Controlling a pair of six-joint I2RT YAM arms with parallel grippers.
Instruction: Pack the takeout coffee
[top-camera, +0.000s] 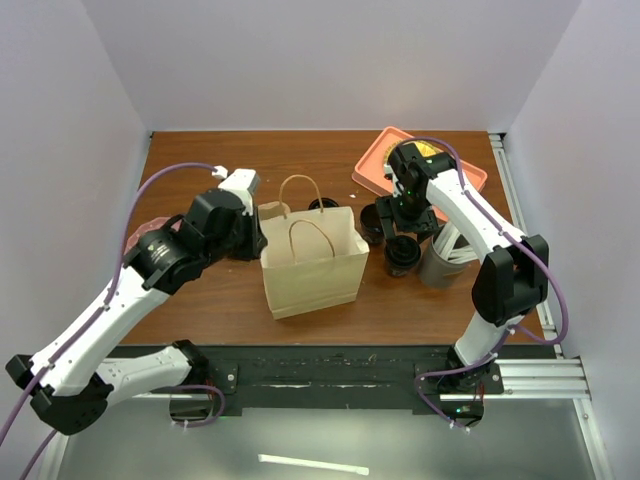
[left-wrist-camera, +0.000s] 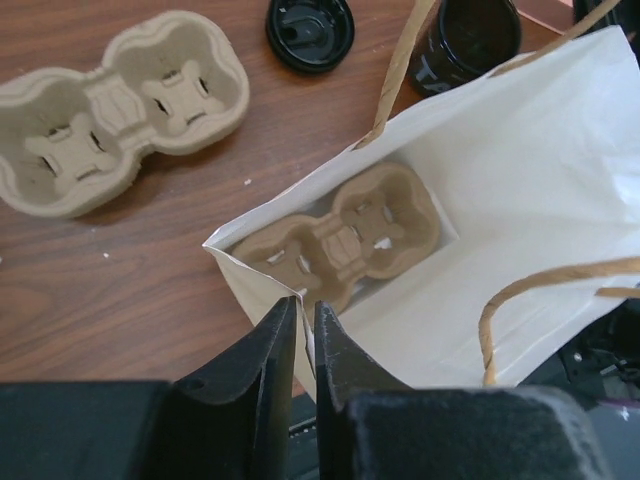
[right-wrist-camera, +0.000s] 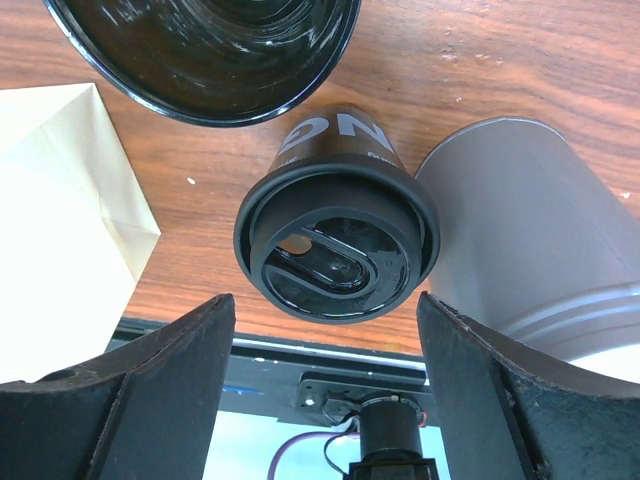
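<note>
Paper bag (top-camera: 312, 262) is standing open in the middle of the counter (top-camera: 200, 300), its two twisted handles sticking up. A tan pulp carrier (left-wrist-camera: 340, 243) is lying flat on the bag's bottom with both wells empty. The left tool (left-wrist-camera: 305, 340) is pinching the near left rim of the bag, its fingers narrowed to a slit with the paper edge between them. A second pulp carrier (left-wrist-camera: 120, 105) is lying on the counter to the far left of the bag, also holding nothing. A loose black lid (left-wrist-camera: 310, 30) is resting beside it.

The takeout coffee (right-wrist-camera: 335, 240), a black cup wearing its round black lid, is sitting on the counter just right of the bag, outside it. The right tool (top-camera: 400, 215) is hanging over this cup with its fingers spread wide, touching nothing. A grey cup (right-wrist-camera: 530, 240) is standing close against the coffee's right side. Another black cup (right-wrist-camera: 210, 50), glossy inside and lidless, is sitting just beyond the coffee. An orange tray (top-camera: 385, 160) is lying at the far right.

The counter is showing dark wood grain with a few pale crumbs. White walls (top-camera: 330, 60) are closing it in on three sides.
</note>
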